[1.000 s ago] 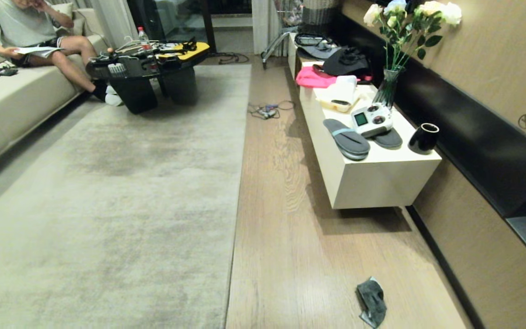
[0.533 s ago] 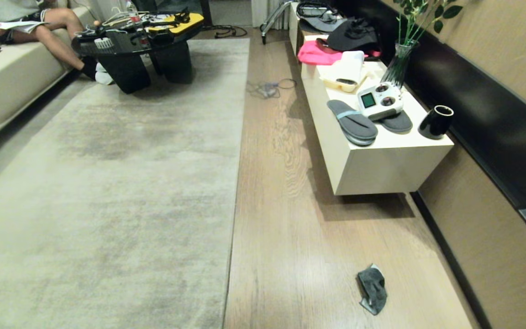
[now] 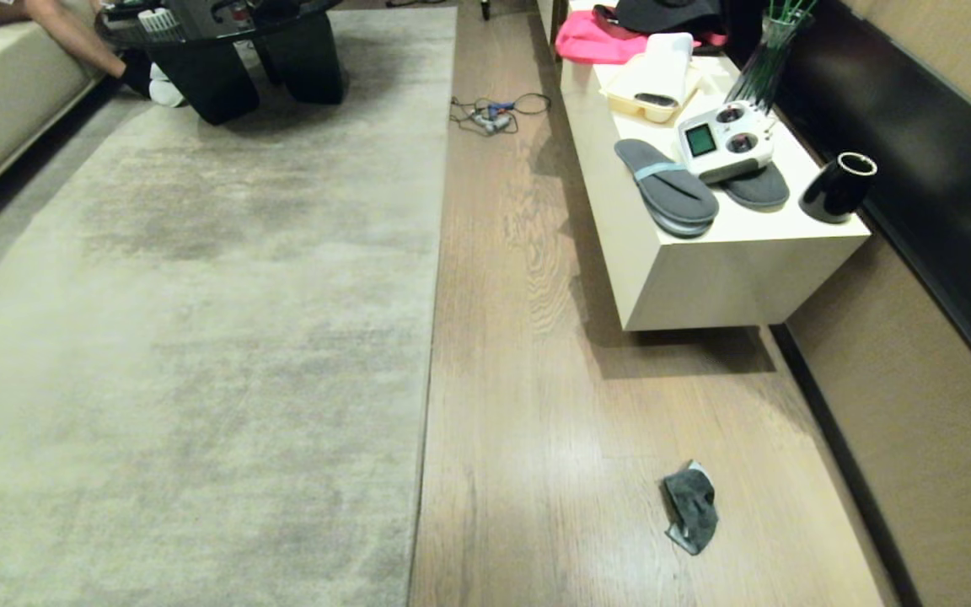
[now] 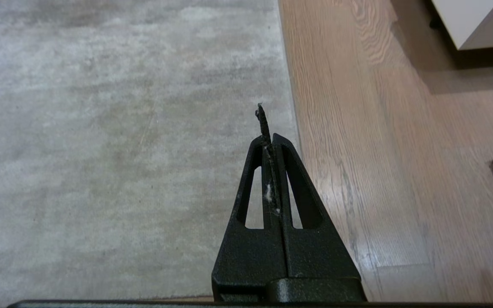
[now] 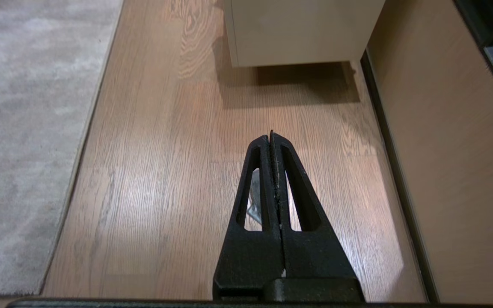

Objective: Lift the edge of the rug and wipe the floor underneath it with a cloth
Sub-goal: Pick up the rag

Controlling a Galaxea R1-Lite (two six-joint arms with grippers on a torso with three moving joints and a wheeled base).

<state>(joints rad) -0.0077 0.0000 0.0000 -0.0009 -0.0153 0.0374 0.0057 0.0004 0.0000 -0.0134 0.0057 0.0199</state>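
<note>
Rug edge runs straight away from the robot, a long seam between the pale rug on the left and the bare wood floor on the right; it lies flat, nothing lifted yet. In the left wrist view the same edge passes just beside the tip of the left gripper, whose 2 fingers are pressed together with only a scrap of fluff between them. That gripper hangs above the rug's border, so the left arm looks the natural one for the lift — the edge's long axis lines up roughly with the way it points.

Cloth lies crumpled on the floor, well apart from the rug edge and over toward the wall on the right. The right gripper is also closed and empty, above bare boards; a pale bit seen through its finger slot may be the cloth, though I cannot be sure. The right arm is plainly the nearer one to it.

Further out — a low white cabinet stands along the wall, carrying 2 grey slippers, a controller and a black cup. Neither arm shows in the head view.
</note>
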